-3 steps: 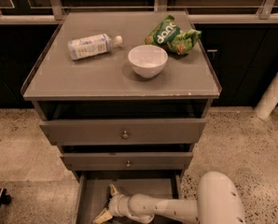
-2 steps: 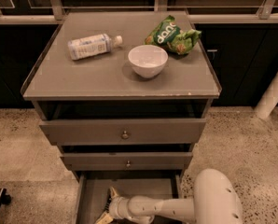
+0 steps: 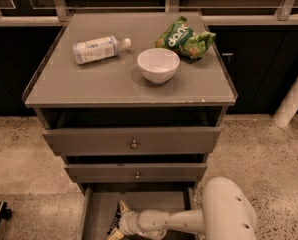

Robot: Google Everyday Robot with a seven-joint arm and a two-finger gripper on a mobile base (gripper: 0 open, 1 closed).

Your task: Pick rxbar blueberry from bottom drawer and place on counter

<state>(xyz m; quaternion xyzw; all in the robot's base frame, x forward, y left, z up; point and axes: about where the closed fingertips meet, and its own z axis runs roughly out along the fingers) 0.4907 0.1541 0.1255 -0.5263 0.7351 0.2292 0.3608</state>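
The bottom drawer [image 3: 94, 211] is pulled open at the foot of the grey cabinet. My gripper [image 3: 117, 220] is reached down into it from the right, low over the drawer floor at its front left. The rxbar blueberry [image 3: 116, 219], a small dark bar with pale lettering, lies right at the gripper and is partly covered by it. The counter [image 3: 89, 84] is the flat grey cabinet top above.
On the counter lie a white bottle [image 3: 98, 49] on its side, a white bowl [image 3: 158, 65] and a green snack bag [image 3: 185, 38]. The two upper drawers [image 3: 133, 141] are slightly open. My white arm [image 3: 224, 214] fills the lower right. A white post [image 3: 294, 96] stands on the right.
The arm has shifted slightly left and further into the drawer. The gripper stays down at the dark bar. Nothing on the counter has moved.
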